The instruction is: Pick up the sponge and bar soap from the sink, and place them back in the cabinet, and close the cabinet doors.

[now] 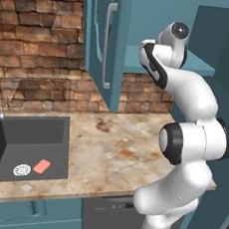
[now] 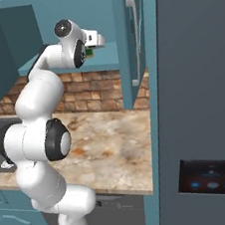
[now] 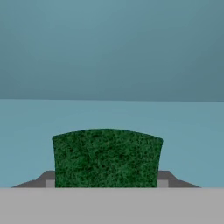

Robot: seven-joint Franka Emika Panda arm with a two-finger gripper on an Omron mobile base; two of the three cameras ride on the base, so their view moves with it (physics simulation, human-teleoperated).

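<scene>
Flat, even rendered light (no glare), soft shadows, slightly blurry.

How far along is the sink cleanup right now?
Nothing is put away yet. In hand: the sponge sits between the jaws of the gripper, up over the cabinet shelf. Left: release it, fetch the bar soap lying in the sink, then close the cabinet doors.

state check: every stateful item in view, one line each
sponge: held in the claw, green side to the hand camera, over the cabinet shelf
claw: shut on the sponge, inside the cabinet
bar soap: lying flat in the sink, beside the drain
sink: no water seen
cabinet doors: both open
cabinet: open, shelf exposed
</scene>
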